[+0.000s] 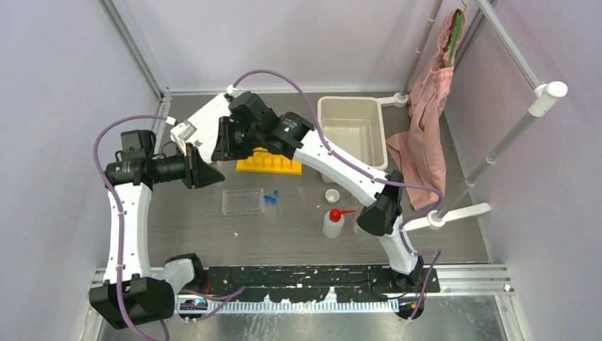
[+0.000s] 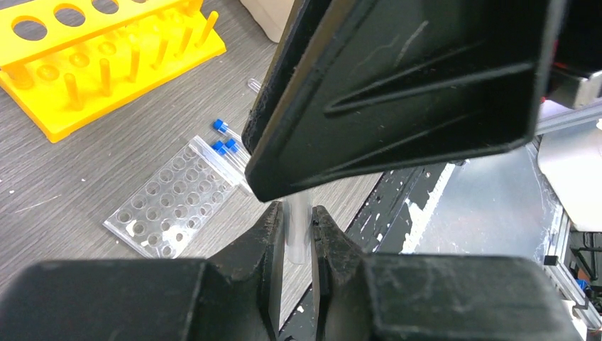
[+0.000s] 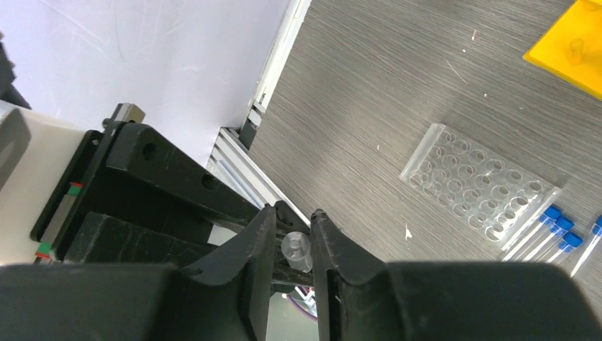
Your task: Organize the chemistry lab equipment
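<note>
Both grippers meet in the air at the left, above the table, on one clear glass tube [image 2: 297, 234]. My left gripper [image 2: 297, 209] is shut on its lower end. My right gripper [image 3: 293, 213] is shut round the tube's other end [image 3: 296, 250], with a thin gap at one finger. In the top view the left gripper [image 1: 204, 172] sits just below the right gripper [image 1: 215, 144]. Several blue-capped vials [image 1: 270, 202] lie beside the clear tray [image 1: 241, 201]. The yellow rack [image 1: 270, 163] stands behind them. The squeeze bottle [image 1: 332, 222] and tiny white cup [image 1: 332, 195] stand at centre.
A beige bin [image 1: 353, 128] stands at the back. The pink cloth [image 1: 426, 135] hangs at the right from a rail, beside the white pole stand [image 1: 490, 163]. Walls close in on the left and right.
</note>
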Motion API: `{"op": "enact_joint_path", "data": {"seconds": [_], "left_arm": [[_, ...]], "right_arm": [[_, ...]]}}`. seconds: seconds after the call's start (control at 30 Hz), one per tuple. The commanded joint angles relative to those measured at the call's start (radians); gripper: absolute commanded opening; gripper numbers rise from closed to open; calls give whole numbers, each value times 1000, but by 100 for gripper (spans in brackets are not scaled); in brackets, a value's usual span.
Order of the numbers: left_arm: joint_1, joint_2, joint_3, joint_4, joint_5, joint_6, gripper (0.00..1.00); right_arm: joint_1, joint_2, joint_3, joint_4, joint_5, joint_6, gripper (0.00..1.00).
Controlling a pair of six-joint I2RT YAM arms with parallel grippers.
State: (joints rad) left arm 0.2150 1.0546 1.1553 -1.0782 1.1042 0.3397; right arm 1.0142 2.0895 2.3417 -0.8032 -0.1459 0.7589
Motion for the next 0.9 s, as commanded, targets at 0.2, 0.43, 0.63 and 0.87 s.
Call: {"op": "enact_joint_path", "data": {"seconds": [0.2,0.43,0.63,0.87], "left_arm": [[-4,19,26,36,-8,-47,55],[-3,62,25,138,-154,-215,100],[-2,154,53,158,-309,-305,100],[10,285,124,103,-478,-312,100]], "right_arm": [[-47,-9,45,-54,3,-51,8],[-84,-32,23,-70,243,-197,8],[-74,-54,-156,131,425,-350,2],[-38,-94,-436,551,588,-476,1]]}}
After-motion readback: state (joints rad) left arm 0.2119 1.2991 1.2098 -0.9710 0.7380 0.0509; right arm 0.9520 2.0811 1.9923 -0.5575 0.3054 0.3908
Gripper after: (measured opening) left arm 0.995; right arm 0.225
